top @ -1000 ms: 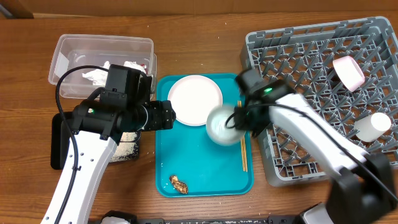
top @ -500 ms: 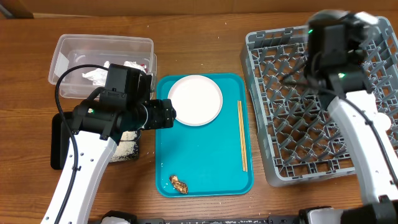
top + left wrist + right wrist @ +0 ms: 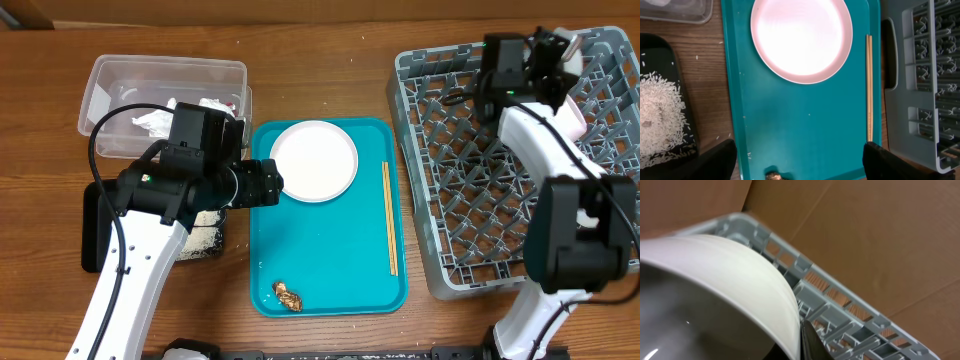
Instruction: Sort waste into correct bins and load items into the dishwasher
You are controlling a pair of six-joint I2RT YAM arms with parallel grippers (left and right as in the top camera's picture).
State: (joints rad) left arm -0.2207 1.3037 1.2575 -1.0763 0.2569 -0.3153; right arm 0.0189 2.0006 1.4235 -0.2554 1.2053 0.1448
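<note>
While the right arm's fingers (image 3: 810, 342) pinch the rim of a white round bowl (image 3: 715, 280) over the far corner of the grey plastic dish rack (image 3: 480, 200), apparently to seat it, the left arm's fingers (image 3: 715, 160) gape wide and empty. They hover over the teal tray (image 3: 805, 125), near its pale pink round plate (image 3: 801, 37).
</note>
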